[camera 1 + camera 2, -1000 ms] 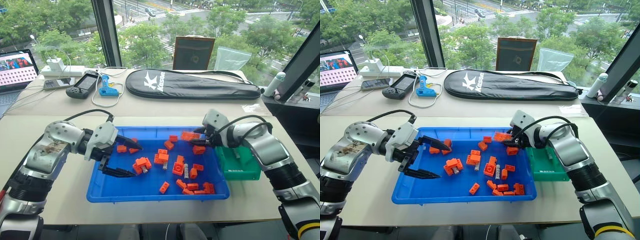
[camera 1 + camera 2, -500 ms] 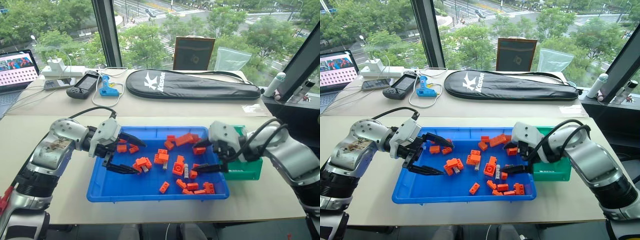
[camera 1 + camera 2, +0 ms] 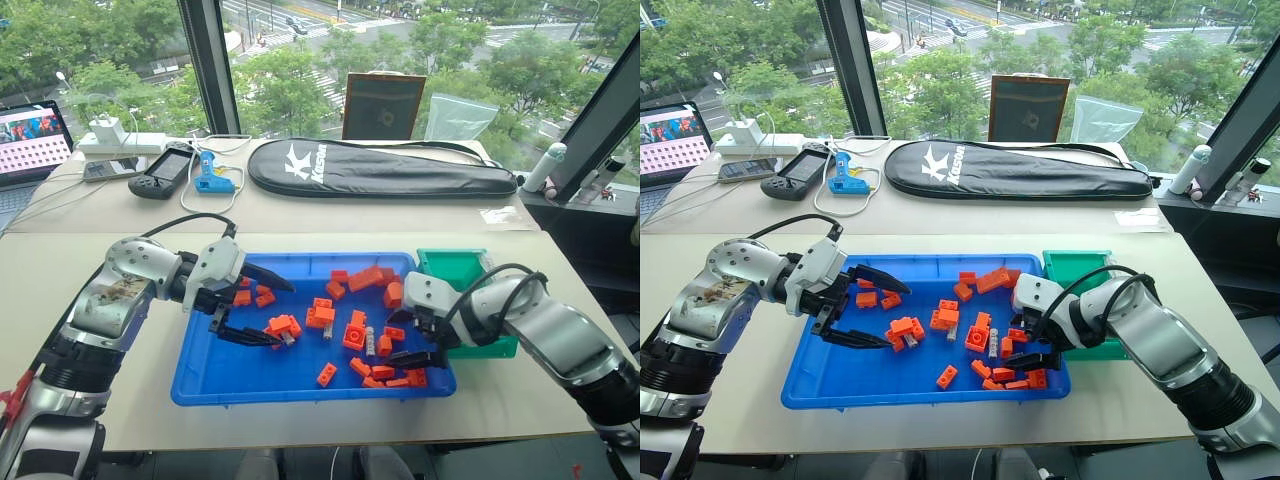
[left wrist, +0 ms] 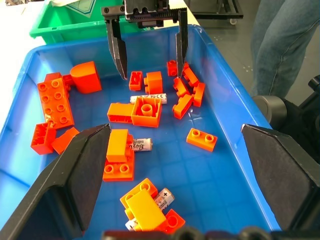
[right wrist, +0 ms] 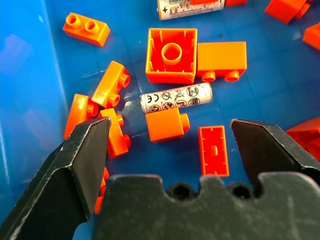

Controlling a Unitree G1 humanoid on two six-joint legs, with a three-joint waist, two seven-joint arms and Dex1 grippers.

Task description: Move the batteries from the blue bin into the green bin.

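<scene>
The blue bin (image 3: 225, 368) lies in front of me, strewn with orange bricks (image 3: 356, 335). Batteries lie among them: one (image 5: 176, 98) right under my right gripper, another (image 4: 139, 145) mid-bin, a third (image 4: 164, 197) beside a brick. My right gripper (image 3: 404, 340) hangs open low over the bin's right part, the battery (image 3: 371, 342) just off its fingers. Open too, my left gripper (image 3: 266, 311) hovers over the bin's left part, holding nothing. The green bin (image 3: 455, 268) touches the blue bin's right side, behind my right arm.
On the far table lie a black racket case (image 3: 380, 168), a game controller (image 3: 165, 170), a blue gadget (image 3: 212, 180), a power strip (image 3: 115, 145) and a laptop (image 3: 30, 135). A bottle (image 3: 538, 167) stands at the right. A person's legs (image 4: 280, 40) stand on the near side of the bin.
My right gripper has drawn back from the bin's far right corner and sunk toward the bricks near the front right, its jaws now open. The left gripper has stayed put.
</scene>
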